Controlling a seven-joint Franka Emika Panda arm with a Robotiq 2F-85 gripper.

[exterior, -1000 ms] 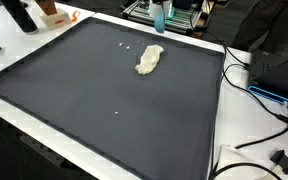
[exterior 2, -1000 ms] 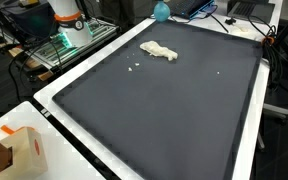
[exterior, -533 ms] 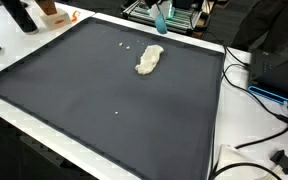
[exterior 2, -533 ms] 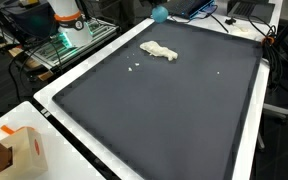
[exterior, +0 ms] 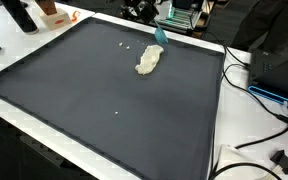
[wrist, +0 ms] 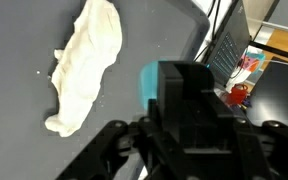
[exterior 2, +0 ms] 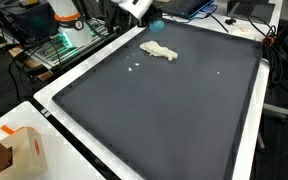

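Dark mat over a white counter, with lab clutter and cables past the edges. Near the far edge of the mat lies the cream dough, flat and elongated, well apart from the counter rim. Just above its far end hangs the hand, with a teal piece at its tip. The fingers are half open around the teal piece; the wrist view shows the black body and a teal patch.

Likely trouble, judged from this pose:
- Coming down off-centre, past the dough's end, and bringing the teal piece down on bare mat.
- Pinching only an edge, so that the limp dough sags and slips out on lifting.
- Pressing too deep and snagging or dragging the mat.
- Sweeping the nearby specks about.

Count:
- Cream dough: one.
- Hand: one.
- Teal piece: one.
- Mat: one.
- White specks: three, two just beside the dough and one near mid-mat.
- Orange-and-white carton: one, off the mat at a counter corner.
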